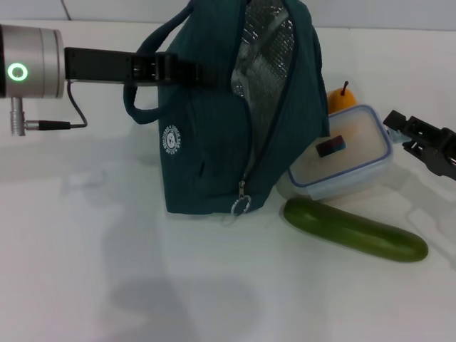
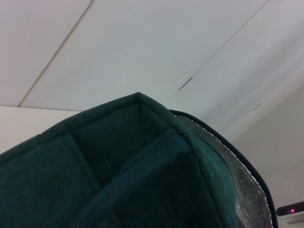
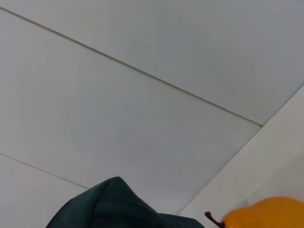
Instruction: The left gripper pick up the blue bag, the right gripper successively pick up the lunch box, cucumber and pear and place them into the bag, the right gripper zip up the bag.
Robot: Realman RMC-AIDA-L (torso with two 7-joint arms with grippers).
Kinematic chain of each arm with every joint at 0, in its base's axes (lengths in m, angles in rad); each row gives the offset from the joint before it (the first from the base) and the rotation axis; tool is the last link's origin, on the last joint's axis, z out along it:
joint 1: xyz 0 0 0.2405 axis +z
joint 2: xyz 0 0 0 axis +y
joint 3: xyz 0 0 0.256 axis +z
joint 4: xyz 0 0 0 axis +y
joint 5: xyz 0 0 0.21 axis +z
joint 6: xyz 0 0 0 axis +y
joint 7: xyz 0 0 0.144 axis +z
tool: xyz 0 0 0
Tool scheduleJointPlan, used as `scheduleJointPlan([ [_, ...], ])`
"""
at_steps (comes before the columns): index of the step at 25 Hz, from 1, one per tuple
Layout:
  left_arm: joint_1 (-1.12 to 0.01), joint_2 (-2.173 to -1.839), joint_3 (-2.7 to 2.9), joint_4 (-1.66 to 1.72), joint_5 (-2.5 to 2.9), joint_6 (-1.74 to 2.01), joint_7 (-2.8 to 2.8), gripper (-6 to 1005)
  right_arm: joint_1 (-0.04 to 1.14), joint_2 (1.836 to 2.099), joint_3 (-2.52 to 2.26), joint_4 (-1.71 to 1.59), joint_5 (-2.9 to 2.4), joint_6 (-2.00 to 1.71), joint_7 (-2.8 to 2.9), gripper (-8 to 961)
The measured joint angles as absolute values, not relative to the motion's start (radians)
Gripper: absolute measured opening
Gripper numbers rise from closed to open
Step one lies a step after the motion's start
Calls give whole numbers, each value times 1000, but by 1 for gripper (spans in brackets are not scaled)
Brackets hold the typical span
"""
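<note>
The blue bag (image 1: pixel 214 142) stands upright on the white table, its mouth unzipped and the silver lining (image 1: pixel 263 50) showing. My left gripper (image 1: pixel 178 71) reaches in from the left and is shut on the bag's upper edge by a handle; teal fabric of the blue bag (image 2: pixel 118 166) fills the lower part of the left wrist view. Against the bag's right side leans the clear lunch box (image 1: pixel 342 153), with the pear (image 1: pixel 340 98) behind it and the cucumber (image 1: pixel 355 229) in front. My right gripper (image 1: pixel 407 134) hovers open just right of the lunch box, holding nothing. The right wrist view shows the pear (image 3: pixel 266 213) and the bag's top (image 3: pixel 109 204).
The bag's ring zip pull (image 1: pixel 241 205) hangs low at its front corner. A cable (image 1: pixel 50 125) trails from the left arm's silver cylinder (image 1: pixel 28 71). The white table (image 1: pixel 107 271) spreads in front of and left of the bag.
</note>
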State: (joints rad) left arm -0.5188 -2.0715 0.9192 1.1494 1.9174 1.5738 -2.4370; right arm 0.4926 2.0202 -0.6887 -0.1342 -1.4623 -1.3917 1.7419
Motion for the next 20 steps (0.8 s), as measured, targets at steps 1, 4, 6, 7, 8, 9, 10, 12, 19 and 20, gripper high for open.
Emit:
scheduleJointPlan([
  [1,-520,-2070,919,1148,1917,1574,-2435,41,494,2020,-689,-131,-1461,-1390,1742,471],
  [4,-523,-2069,919,1147,1918,1574,-2433,41,497,2022,-688,-129,-1454,-1387,1743,410],
  [6,-524,-2068,919,1147,1919,1574,-2433,41,499,2022,-688,-122,-1443,-1386,1743,369],
  [7,-525,-2068,919,1147,1919,1574,-2433,41,500,2022,-687,-115,-1432,-1385,1743,356],
  [8,-525,-2067,919,1147,1919,1574,-2433,41,501,2022,-687,-110,-1423,-1384,1742,344],
  [9,-525,-2067,919,1147,1919,1574,-2433,41,500,2022,-687,-107,-1417,-1382,1742,331],
  [10,-525,-2066,919,1147,1919,1574,-2433,41,500,2022,-687,-107,-1417,-1382,1742,319],
  [12,-526,-2062,919,1147,1919,1574,-2431,41,497,2022,-687,-95,-1391,-1365,1742,284],
  [19,-526,-2053,884,1143,1918,1574,-2401,41,530,2023,-700,-66,-1392,-1352,1750,177],
  [20,-527,-2053,880,1137,1917,1574,-2396,41,531,2023,-700,-65,-1393,-1350,1751,178],
])
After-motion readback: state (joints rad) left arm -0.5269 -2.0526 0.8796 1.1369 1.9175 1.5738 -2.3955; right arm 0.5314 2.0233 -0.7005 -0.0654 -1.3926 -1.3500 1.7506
